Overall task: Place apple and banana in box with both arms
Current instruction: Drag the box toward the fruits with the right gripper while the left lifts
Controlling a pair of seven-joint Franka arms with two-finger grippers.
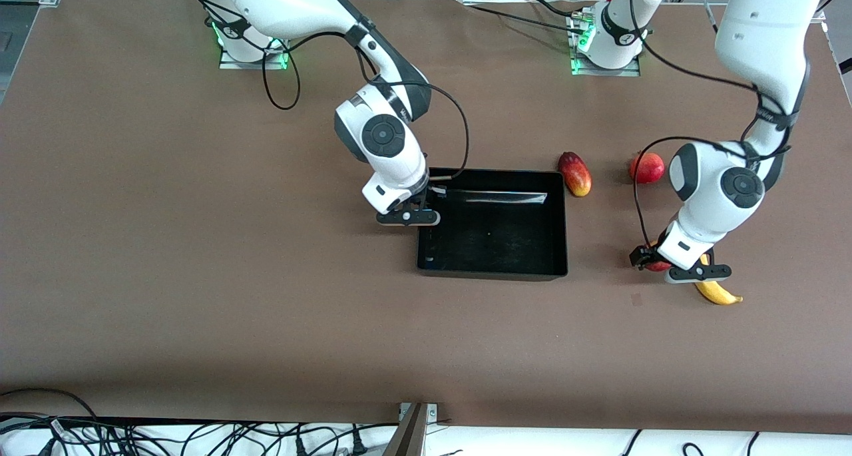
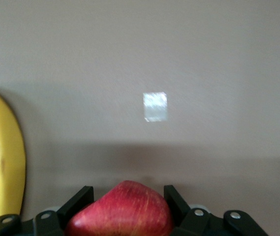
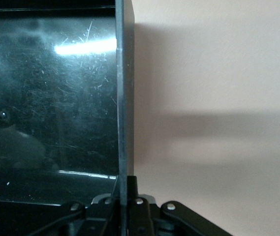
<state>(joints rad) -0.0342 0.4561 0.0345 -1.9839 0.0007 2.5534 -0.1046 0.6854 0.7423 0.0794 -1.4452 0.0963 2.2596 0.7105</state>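
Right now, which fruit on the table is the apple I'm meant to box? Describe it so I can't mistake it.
Start at the black box in the middle of the table and look toward the left arm's end. The apple sits there beside the yellow banana, clamped in the left end effector. It is small, round, streaked red, and lies nearer the front camera than the elongated mango and the other red fruit.

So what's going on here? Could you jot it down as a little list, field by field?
left gripper: shut on the apple, low at the table beside the banana
right gripper: shut on the wall of the box, at the wall toward the right arm's end
box contents: no fruit in it yet
banana: lying on the table, not held
other fruit: a mango and a pomegranate on the table, farther from the front camera than the apple
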